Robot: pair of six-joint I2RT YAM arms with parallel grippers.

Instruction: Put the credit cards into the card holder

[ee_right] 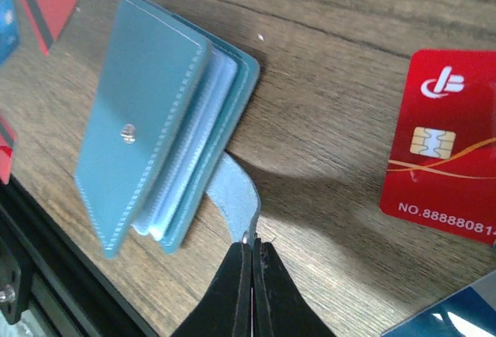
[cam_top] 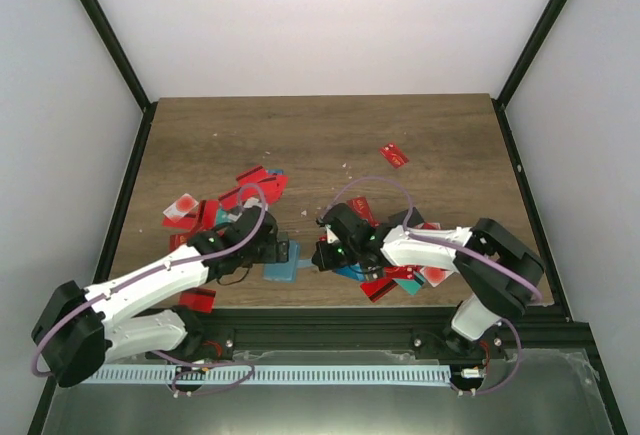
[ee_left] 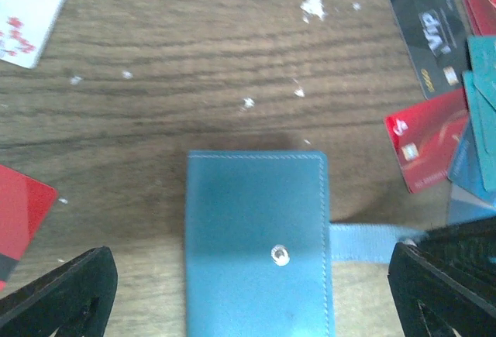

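The teal-blue card holder [cam_top: 281,271] lies near the table's front edge, between the two grippers. In the left wrist view the card holder [ee_left: 256,236] lies flat with its dot clasp up. My left gripper [ee_left: 252,290] is open and straddles it. In the right wrist view the card holder [ee_right: 155,120] gapes slightly, showing its inner sleeves. My right gripper [ee_right: 252,248] is shut on the holder's strap tab [ee_right: 236,197]. Red, teal and black credit cards [cam_top: 395,280] lie scattered, more at the left [cam_top: 240,195]. A red card [ee_right: 446,143] lies right of the tab.
A lone red card [cam_top: 394,155] lies farther back right. A white card [ee_left: 31,12], a black card [ee_left: 430,35] and a red card [ee_left: 426,147] lie around the holder. The black table rail [ee_right: 46,275] runs just below the holder.
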